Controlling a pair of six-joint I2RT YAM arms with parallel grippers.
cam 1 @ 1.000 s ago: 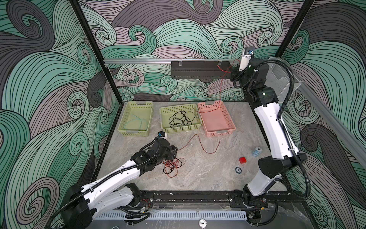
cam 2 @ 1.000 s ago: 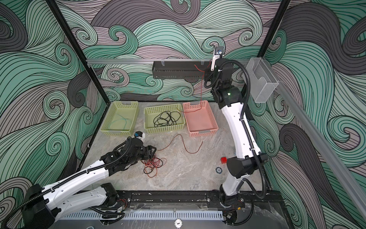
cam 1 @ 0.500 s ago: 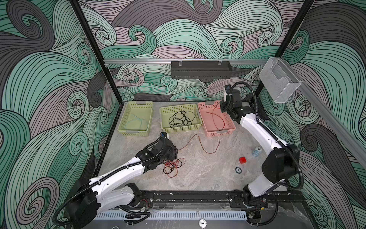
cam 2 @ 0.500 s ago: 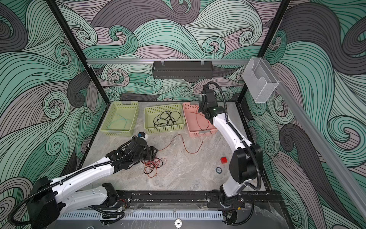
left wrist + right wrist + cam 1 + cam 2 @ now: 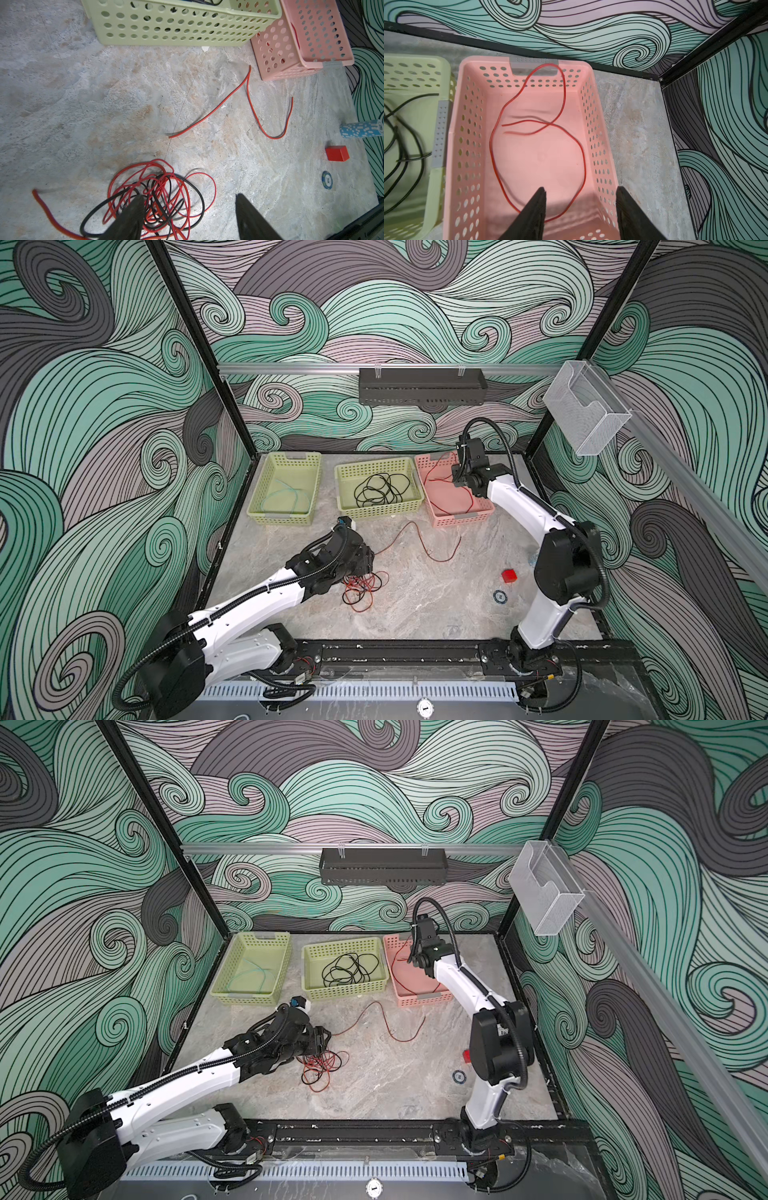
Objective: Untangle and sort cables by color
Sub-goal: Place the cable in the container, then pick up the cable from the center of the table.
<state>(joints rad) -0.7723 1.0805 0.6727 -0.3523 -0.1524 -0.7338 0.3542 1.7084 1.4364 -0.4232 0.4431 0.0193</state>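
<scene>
My right pincer [image 5: 580, 188] hung over the pink basket [image 5: 575, 63] at the far right, released, its jaws apart with nothing between them. The red cable [image 5: 490, 143] lay in a loose loop on the basket floor below. My left pincer [image 5: 190, 195] was also released, just above the tangle [image 5: 158, 187] of red and black on the counter [image 5: 62, 104] at the near left. That knot sat straight beneath it, so I judged the left arm best placed for the next pull.

1 loose red strand [image 5: 218, 106] ran from beside the tangle toward the far right, ending near the pink basket, closer to my right arm. Black cables [image 5: 380, 493] filled the middle basket [image 5: 376, 466], and a teal cable [image 5: 286, 495] the left one.

A second earlier my right pincer was clenched on the red cable, held high by the back wall. Since then it had come down and let go. My left arm had barely moved.
</scene>
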